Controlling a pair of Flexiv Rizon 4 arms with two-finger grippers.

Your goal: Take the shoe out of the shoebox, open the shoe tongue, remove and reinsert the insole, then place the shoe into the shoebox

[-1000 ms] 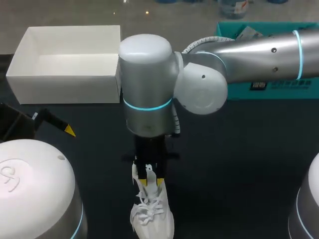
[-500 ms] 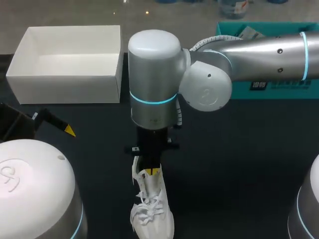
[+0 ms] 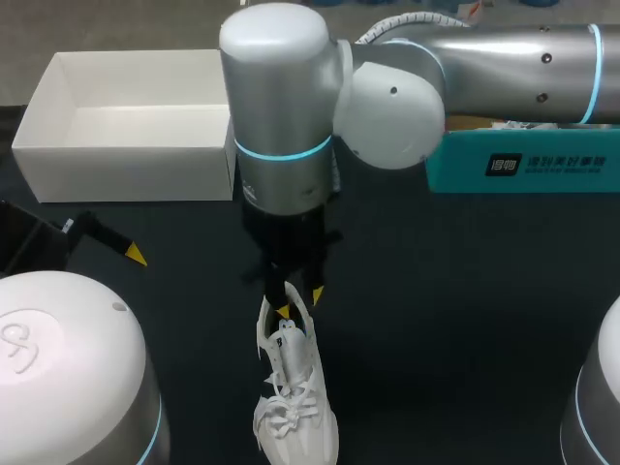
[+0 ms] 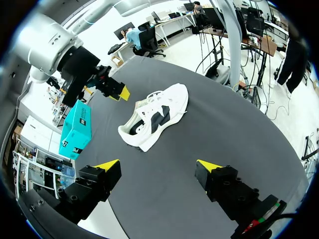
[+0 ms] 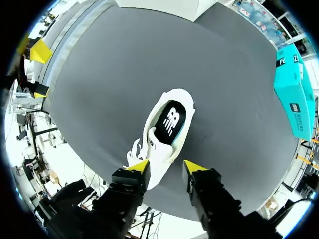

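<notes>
Evidently the shoe (image 3: 294, 387) was out of the shoebox (image 3: 126, 160) and lay on the counter (image 3: 465, 320), the empty box well apart at its ten o'clock and the dark insole (image 5: 171, 122) seated inside. The right end effector (image 3: 297, 302) hovered spread and empty over the heel at twelve o'clock, and the left end effector (image 4: 158, 165) was likewise spread. I judged that the insole work was possibly undone and the return to the box certainly so.

Right arm (image 3: 504, 58) is chunky brushed silver, glowing cyan rings, white joint caps, black end effector (image 3: 299, 301), bright yellow fingertips (image 5: 192, 167).
</notes>
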